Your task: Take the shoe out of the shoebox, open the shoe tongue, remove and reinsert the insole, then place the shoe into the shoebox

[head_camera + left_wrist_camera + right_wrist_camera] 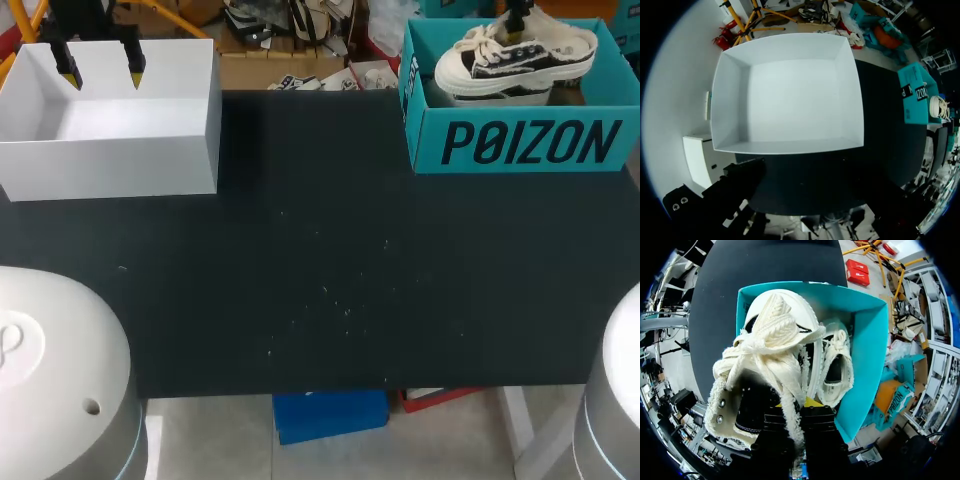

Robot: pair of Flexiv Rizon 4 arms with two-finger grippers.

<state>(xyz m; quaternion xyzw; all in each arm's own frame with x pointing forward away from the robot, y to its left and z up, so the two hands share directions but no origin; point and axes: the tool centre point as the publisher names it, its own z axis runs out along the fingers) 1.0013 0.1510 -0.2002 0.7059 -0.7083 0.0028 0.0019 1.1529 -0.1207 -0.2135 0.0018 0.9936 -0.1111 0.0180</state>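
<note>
Right gripper (517, 15) is up at the far corner of the table (320, 260), and it's got the shoe (510, 60). In the right wrist view the fingers are pinched in on the upper, by the laces, with a sliver of yellow tip showing between the dark finger bodies (807, 407). The cream shoe (775, 340) hangs directly under that gripper, toe pointing away from it, sole riding at about the rim of the teal shoebox (520, 145). Below the gripper the shoebox (870, 340) sits open, and a second shoe (837, 365) lies inside it, just beside the held one.

Over to my left gripper (101, 72): fingers spread wide, yellow tips well apart, nothing between them. It hovers over the white box (150, 160). From the left wrist, the white box (785, 95) lies ahead of the gripper, its inside bare; the tips themselves don't show there.
</note>
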